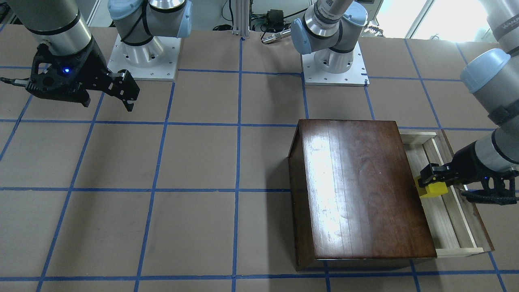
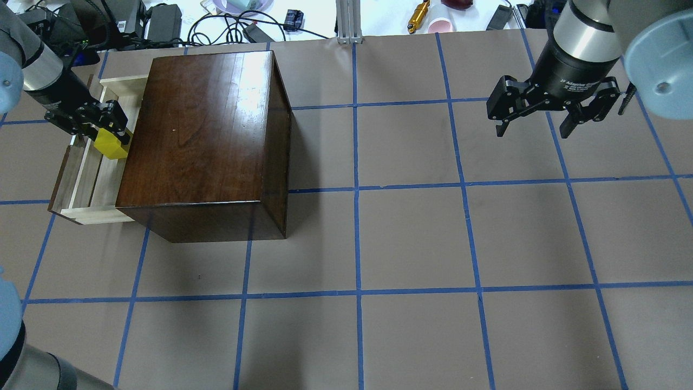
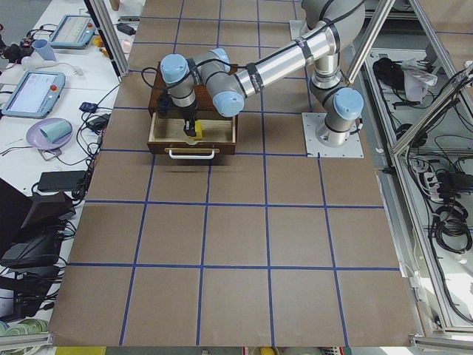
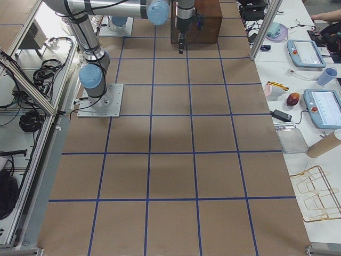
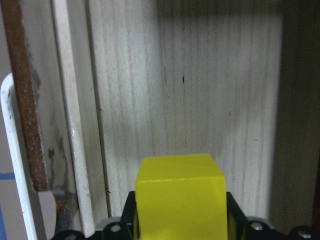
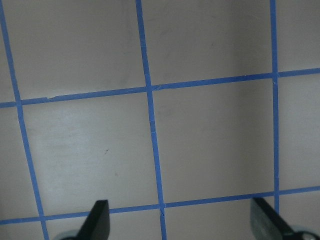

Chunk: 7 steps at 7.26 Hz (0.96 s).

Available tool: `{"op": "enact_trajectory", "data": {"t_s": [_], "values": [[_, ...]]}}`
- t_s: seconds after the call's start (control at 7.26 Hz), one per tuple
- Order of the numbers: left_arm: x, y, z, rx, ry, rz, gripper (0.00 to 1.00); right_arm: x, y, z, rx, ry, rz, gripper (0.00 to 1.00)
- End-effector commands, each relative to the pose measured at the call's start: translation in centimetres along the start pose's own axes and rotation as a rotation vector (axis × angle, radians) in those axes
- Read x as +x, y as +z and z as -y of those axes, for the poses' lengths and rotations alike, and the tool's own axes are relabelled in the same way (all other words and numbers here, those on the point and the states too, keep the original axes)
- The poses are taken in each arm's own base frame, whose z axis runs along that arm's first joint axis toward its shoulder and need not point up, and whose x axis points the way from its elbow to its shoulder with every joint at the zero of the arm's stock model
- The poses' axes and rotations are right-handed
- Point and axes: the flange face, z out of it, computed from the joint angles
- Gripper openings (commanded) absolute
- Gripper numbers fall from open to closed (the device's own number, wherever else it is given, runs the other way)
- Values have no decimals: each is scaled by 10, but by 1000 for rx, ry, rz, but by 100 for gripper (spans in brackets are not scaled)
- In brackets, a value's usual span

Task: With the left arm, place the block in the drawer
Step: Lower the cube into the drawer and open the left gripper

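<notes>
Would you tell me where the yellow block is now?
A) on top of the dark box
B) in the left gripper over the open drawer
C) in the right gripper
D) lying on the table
B: the left gripper is shut on the block above the drawer.

Left pincer [image 2: 112, 142] clamped, fingers downward; right pincer [image 2: 533, 129] spread wide, aloft, well apart.

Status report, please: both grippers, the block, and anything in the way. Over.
Left gripper shut on block, over open drawer. Right gripper open, empty, far aside. Nothing seen between block and drawer floor.
</notes>
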Motion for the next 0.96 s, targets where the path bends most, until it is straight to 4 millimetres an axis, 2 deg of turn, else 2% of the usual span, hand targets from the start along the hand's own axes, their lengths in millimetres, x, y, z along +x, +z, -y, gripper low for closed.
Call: {"op": "enact_trajectory", "data": {"t_s": [0.0, 0.14, 0.41, 0.55, 0.83], "values": [[0, 1, 1, 3, 4, -1, 100, 0, 0, 0, 0, 0, 0, 100], [-1, -2, 1, 5, 3, 5, 100, 0, 0, 0, 0, 0, 0, 100], [12, -33, -9, 31, 15, 25, 100, 0, 0, 0, 0, 0, 0, 100], [19, -57, -24, 19, 14, 21, 100, 0, 0, 0, 0, 0, 0, 100], [38, -120, -62, 21, 13, 31, 100, 0, 0, 0, 0, 0, 0, 100]]}}
